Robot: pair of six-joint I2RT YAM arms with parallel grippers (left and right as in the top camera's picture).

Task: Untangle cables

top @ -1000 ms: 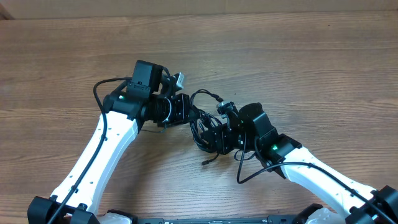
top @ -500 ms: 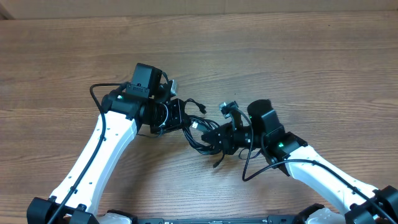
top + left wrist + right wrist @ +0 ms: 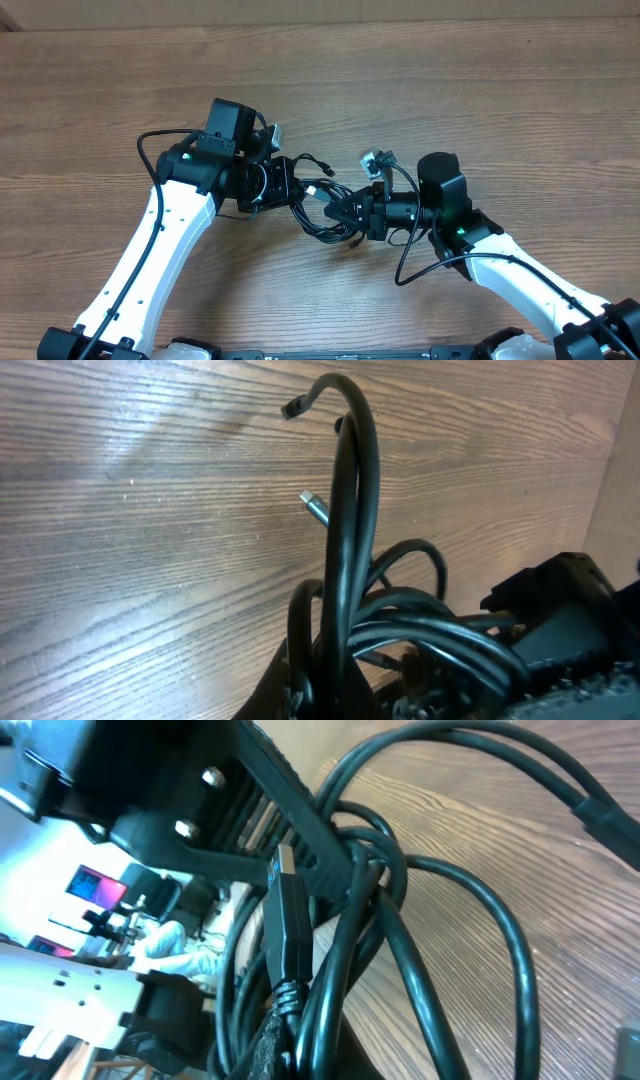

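Observation:
The cables (image 3: pixel 318 208) are a tangle of thin black cords held above the table between my two grippers. My left gripper (image 3: pixel 288 190) is shut on strands at the tangle's left side; its wrist view shows a loop (image 3: pixel 352 520) rising from the jaws, with a silvery plug end (image 3: pixel 314 508) beyond. My right gripper (image 3: pixel 345 214) is shut on strands at the right side; its wrist view shows cords (image 3: pixel 370 910) and a black plug (image 3: pixel 290 925) running into the jaws. A loose plug end (image 3: pixel 322 162) sticks out above the tangle.
The wooden table (image 3: pixel 450 80) lies under everything. Thicker black arm wires loop off the left arm (image 3: pixel 150 150) and the right arm (image 3: pixel 405 270). A silvery fitting (image 3: pixel 378 160) sits on the right wrist.
The two grippers have shifted, left arm slightly leftward and right arm upward. The tangle is still bunched between them.

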